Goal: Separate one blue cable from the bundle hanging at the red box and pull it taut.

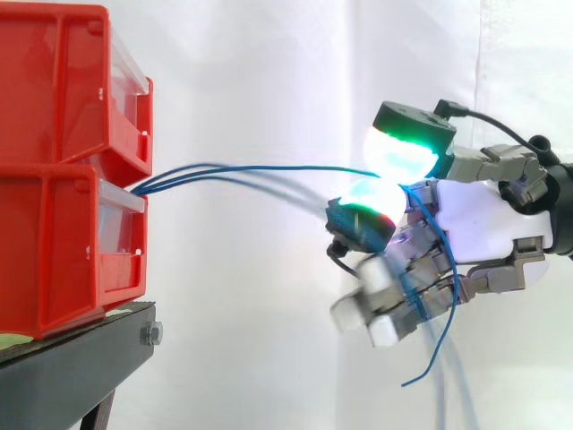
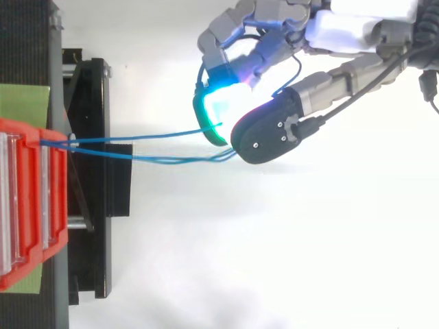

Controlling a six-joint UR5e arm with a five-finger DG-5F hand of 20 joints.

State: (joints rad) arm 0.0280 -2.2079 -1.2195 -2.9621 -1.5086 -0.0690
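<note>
We see the robot hand (image 1: 474,210) pinching one blue cable (image 1: 295,167) between two pads (image 1: 403,152), right of the box (image 1: 54,242) — the rest of the bundle (image 2: 171,160) sags just below. Thin, light, limp, probably slippery — the hold well out from the box looks right.

We see our white-and-grey fingered hand (image 1: 483,215) held level, two green-glowing pads (image 1: 403,157) pinching a thin blue cable (image 1: 269,167), remaining fingers curled.
</note>
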